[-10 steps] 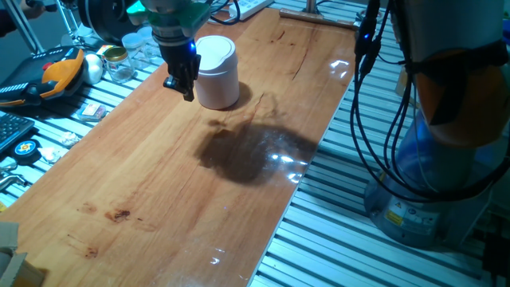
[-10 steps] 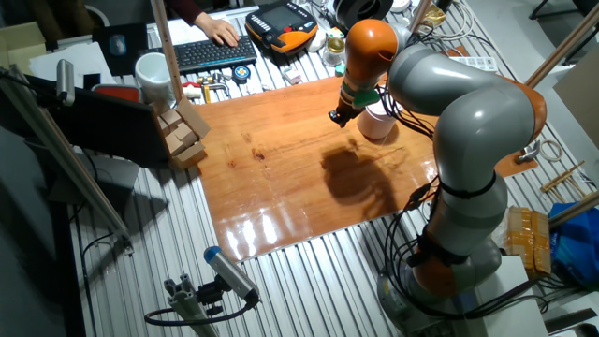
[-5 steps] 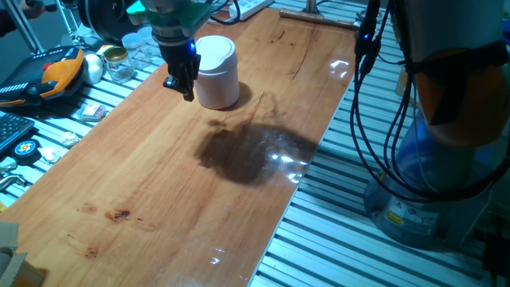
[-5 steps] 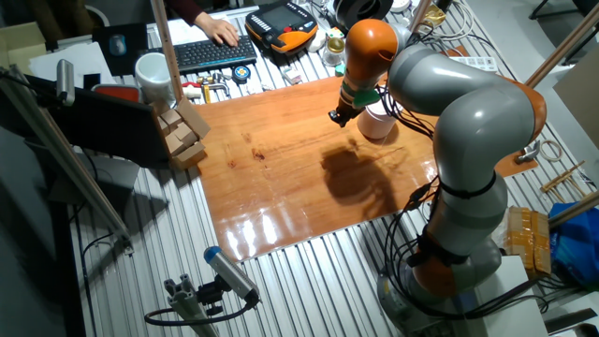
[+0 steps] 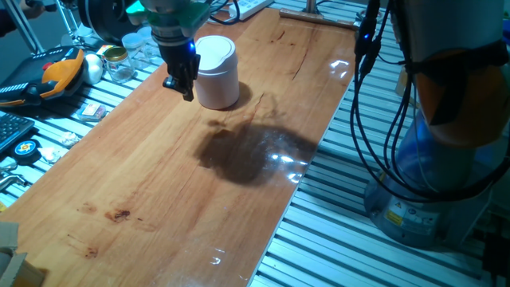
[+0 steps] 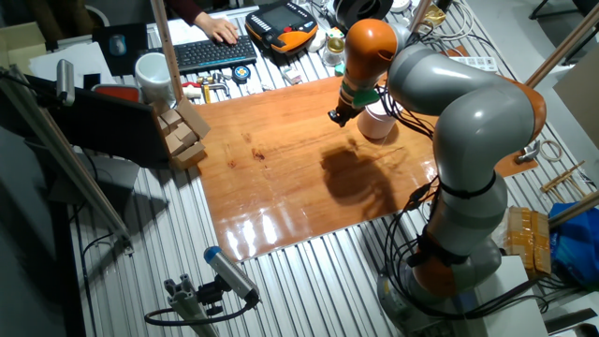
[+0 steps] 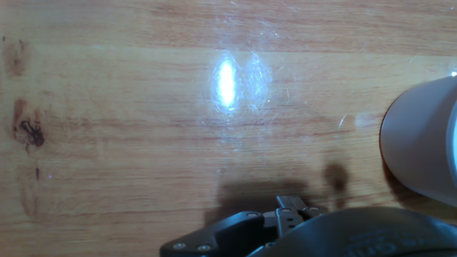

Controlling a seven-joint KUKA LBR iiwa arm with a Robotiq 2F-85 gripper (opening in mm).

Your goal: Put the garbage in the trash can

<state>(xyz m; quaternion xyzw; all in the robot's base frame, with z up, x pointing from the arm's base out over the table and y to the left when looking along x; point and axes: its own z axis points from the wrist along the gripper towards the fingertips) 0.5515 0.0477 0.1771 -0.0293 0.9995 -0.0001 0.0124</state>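
A black keyboard and white mug lie beyond the glossy wooden surface; clear glass jars stand beside it.

Grey rounded arm, orange joint bands, black tool (teal collar), dangling cables

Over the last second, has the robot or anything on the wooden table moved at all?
Nothing has visibly changed. The hand hangs beside the small white plastic trash can with the domed lid, just as it did a second ago, and the can stands at the same spot on the wooden table. No crumpled paper wad shows in any view.
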